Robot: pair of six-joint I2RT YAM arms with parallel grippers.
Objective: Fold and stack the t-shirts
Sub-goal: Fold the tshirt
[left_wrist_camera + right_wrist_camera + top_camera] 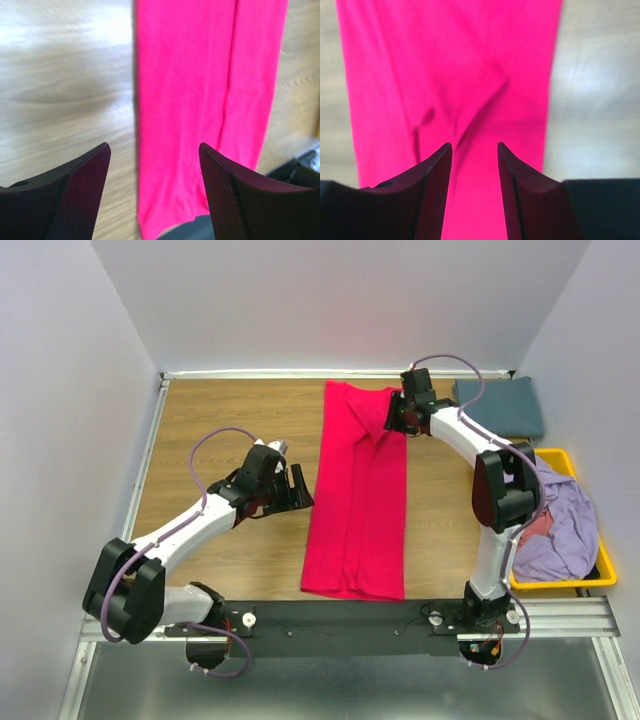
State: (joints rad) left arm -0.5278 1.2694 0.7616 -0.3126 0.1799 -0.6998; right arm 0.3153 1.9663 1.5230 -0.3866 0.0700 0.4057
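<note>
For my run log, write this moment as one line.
crimson shirt: folded lengthwise | left tool: open, beside it | right tool: open, over far end | blue-grey shirt: folded, far right

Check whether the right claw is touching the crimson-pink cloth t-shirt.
Cannot tell. Right wrist view shows the right claw open over the crimson-pink t-shirt, blurred; neither contact nor gap plain.

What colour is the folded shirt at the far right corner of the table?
The folded t-shirt is slate blue-grey; top external view shows it best.
</note>
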